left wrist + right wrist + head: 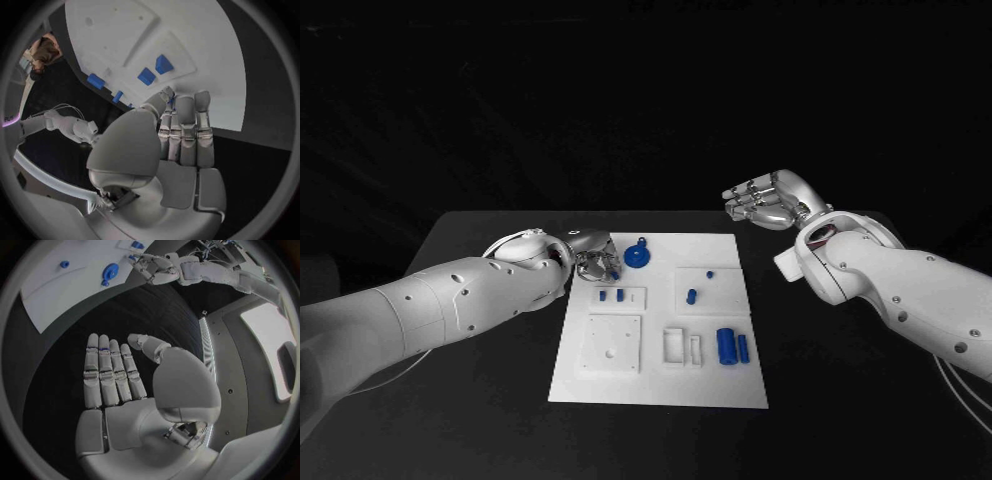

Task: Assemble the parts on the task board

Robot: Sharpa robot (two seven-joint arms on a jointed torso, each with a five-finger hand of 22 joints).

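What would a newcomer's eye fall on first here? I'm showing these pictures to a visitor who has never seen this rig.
First the white rectangular task board in the middle of the black table, dotted with small blue parts. The round blue disc-shaped part lies near its far edge. The silver left hand reaches over the board's far left corner beside that disc, while the silver right hand hovers open beyond the board's far right corner.

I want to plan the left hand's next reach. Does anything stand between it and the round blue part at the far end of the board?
Nothing visible does. The left hand sits at the task board's far left edge, the round blue part just beside its fingertips with bare white board between. The right hand is off the board.
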